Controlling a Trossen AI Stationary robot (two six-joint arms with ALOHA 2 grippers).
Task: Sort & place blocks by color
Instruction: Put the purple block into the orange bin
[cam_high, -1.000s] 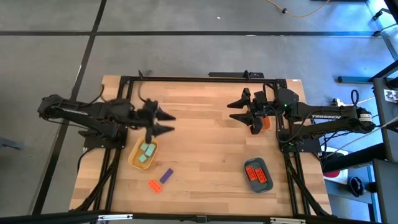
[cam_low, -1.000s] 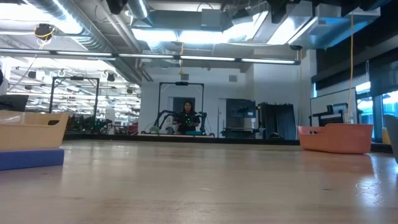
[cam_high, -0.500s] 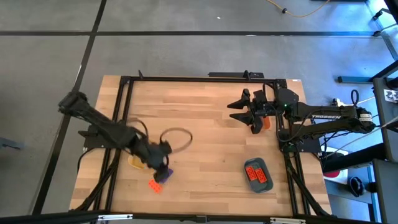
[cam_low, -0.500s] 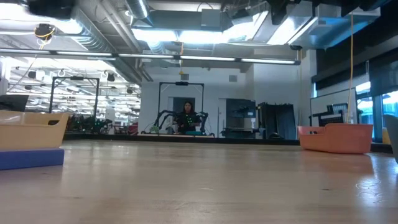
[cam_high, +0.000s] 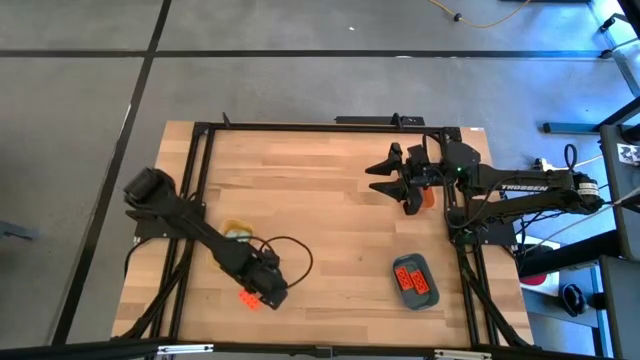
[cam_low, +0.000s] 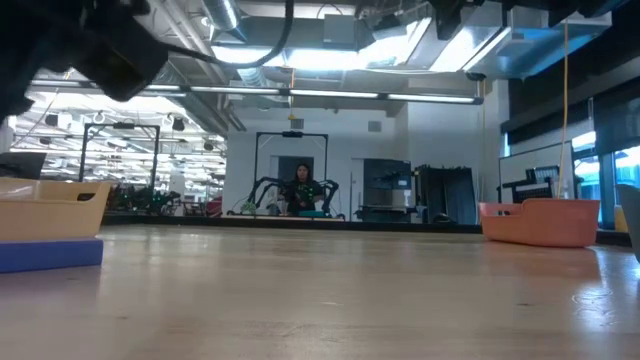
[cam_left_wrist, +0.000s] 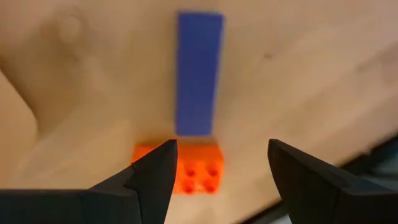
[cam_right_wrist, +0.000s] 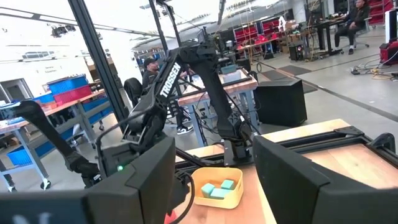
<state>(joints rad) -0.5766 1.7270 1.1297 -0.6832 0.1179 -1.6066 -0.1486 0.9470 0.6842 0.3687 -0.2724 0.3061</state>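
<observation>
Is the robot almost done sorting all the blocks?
Partly. Teal blocks already lie in the yellow tray, and red-orange blocks in the dark teal tray. Now the open left gripper hovers over the red-orange block touching the purple block. Those two are left. The right gripper waits above the orange tray.

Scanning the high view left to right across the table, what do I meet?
Yellow tray, red-orange block, left end effector, right end effector, dark teal tray holding red-orange blocks.
</observation>
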